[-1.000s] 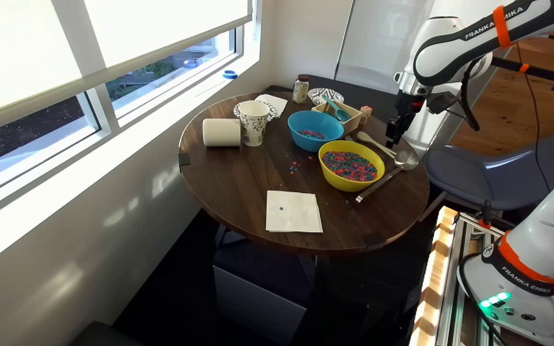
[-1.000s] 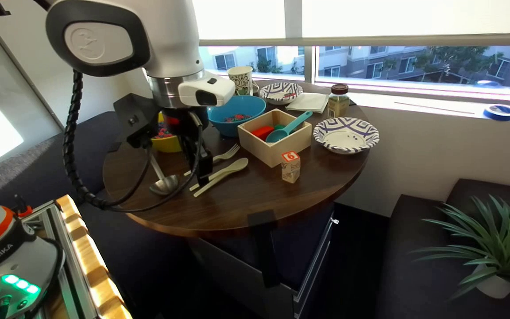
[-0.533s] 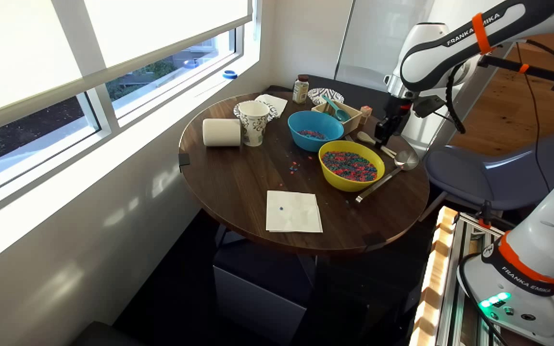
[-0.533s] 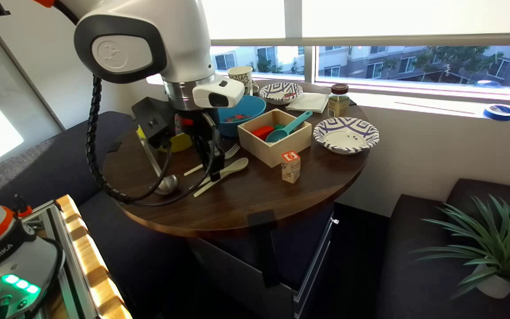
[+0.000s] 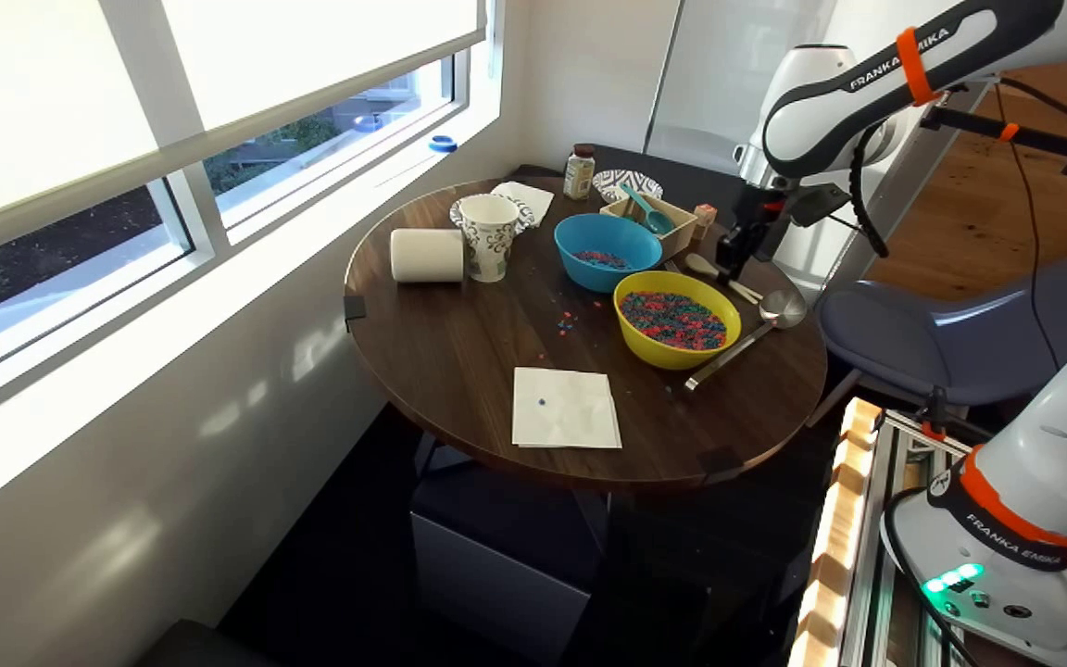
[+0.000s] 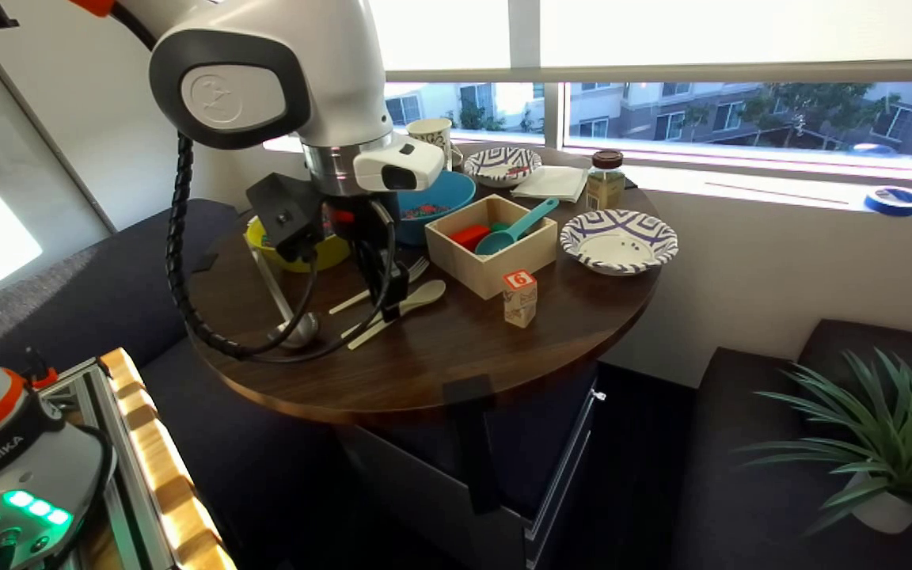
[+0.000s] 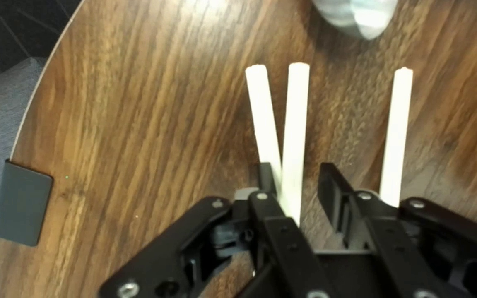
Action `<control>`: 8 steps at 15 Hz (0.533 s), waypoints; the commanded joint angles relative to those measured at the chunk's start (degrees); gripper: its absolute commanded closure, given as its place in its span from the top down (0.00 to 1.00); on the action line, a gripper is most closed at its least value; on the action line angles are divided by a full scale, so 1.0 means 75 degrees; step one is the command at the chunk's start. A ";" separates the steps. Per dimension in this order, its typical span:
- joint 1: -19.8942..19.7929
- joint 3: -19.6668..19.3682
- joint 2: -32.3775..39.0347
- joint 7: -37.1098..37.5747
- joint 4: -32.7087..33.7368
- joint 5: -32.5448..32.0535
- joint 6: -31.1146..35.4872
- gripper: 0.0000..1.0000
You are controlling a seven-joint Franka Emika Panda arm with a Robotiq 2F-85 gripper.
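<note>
Wooden table (image 5: 459, 371), FRANKA EMIKA arm (image 5: 853, 106), "6" block (image 6: 520, 299), gripper (image 7: 296, 171) narrowly parted over utensil handles (image 7: 295, 124)

Two slender cream-coloured utensils (image 7: 296, 132) lie flat on the dark wooden table (image 7: 139, 103), their handles (image 7: 263, 111) meeting in a narrow V. One is a spoon (image 6: 426, 294) with an oval bowl; the other's far end is unclear.

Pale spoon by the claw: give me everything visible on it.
Cream-coloured spoon, plastic-looking, with an oval bowl and a slim straight handle. It lies on the dark wooden table, bowl end nearer the wooden box. The claw, jaws apart, is right at its handle; contact can't be told. In the wrist view two pale handles converge there, and which is the spoon's is unclear.
</note>
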 commanded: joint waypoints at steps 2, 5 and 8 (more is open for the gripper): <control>0.0002 0.0077 0.0106 0.0143 0.0020 -0.0035 0.0033 0.30; 0.0004 0.0094 0.0086 0.0137 -0.0002 -0.0110 0.0011 0.22; -0.0003 0.0115 0.0050 0.0145 -0.0044 -0.0278 -0.0009 0.04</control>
